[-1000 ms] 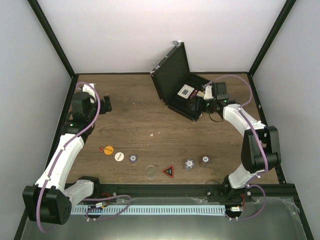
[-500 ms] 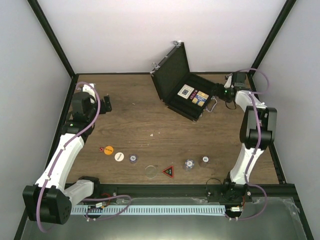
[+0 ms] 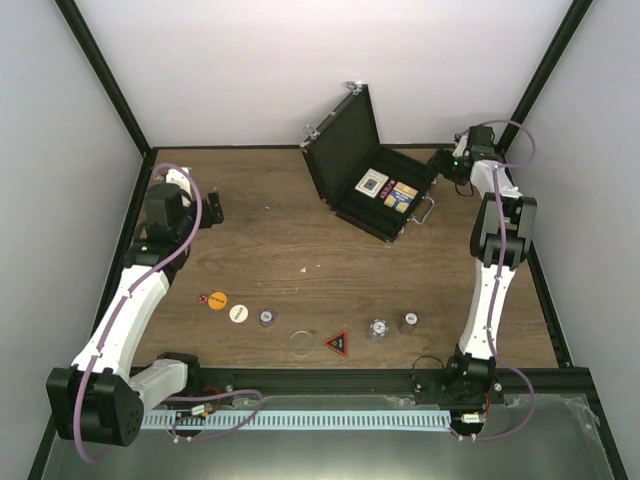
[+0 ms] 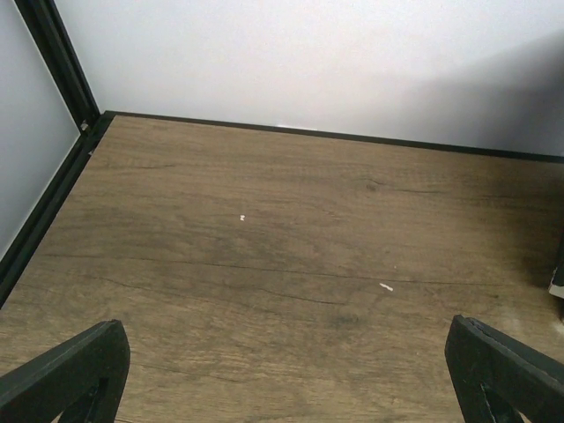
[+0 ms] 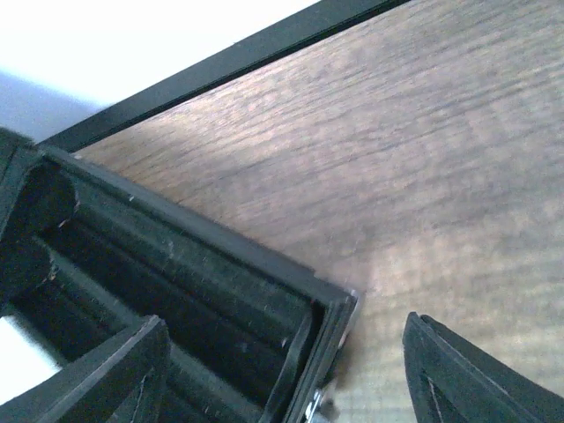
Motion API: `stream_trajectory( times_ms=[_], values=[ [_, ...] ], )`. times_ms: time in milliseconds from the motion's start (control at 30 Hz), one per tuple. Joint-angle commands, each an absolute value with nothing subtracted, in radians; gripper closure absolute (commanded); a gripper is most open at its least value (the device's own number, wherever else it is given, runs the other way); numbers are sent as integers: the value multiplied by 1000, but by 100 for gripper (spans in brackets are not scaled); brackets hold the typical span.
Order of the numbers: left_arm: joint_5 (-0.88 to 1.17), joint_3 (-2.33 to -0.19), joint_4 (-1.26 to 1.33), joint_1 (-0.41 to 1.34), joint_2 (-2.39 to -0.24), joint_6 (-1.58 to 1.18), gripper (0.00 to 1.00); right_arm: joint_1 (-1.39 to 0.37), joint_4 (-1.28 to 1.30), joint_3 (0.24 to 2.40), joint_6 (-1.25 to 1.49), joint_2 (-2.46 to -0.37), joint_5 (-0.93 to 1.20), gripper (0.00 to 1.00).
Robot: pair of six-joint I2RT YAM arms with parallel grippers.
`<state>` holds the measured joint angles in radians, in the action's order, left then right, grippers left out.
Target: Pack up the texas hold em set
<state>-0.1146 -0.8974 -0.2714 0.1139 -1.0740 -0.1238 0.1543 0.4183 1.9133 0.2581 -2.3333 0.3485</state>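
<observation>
Open case [image 3: 385,195] near the surface's far edge; chips [image 3: 238,313] line the near edge. Both left fingers [image 4: 62,374] and right fingers [image 5: 476,374] stand apart, empty. Approach one chip squarely from above.

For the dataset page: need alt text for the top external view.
An open black case holding two card decks sits just right of centre at the back of a wooden table, with the right end effector at its corner. Near the front edge lie chips, a red triangle and red dice; the left end effector hangs at far left.
</observation>
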Motion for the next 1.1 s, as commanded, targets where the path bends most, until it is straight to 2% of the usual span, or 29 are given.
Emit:
stream_trajectory(
  times_ms=[0, 267, 600, 767, 1067],
  values=[
    [-125, -897, -270, 115, -1083, -115, 0, 170, 534, 2084, 197, -2431, 372, 26],
    [-113, -902, -274, 115, -1103, -118, 0, 170, 608, 2281, 62, -2572, 484, 25],
    [-136, -903, -278, 114, -1115, -112, 0, 169, 600, 2297, -86, -2592, 665, 25],
    [-149, -903, -277, 115, -1118, -106, 0, 155, 647, 2242, -150, -2544, 716, 27],
    [-132, -909, -276, 115, -1130, -110, 0, 108, 655, 1987, -194, -2344, 750, 32]
  ],
)
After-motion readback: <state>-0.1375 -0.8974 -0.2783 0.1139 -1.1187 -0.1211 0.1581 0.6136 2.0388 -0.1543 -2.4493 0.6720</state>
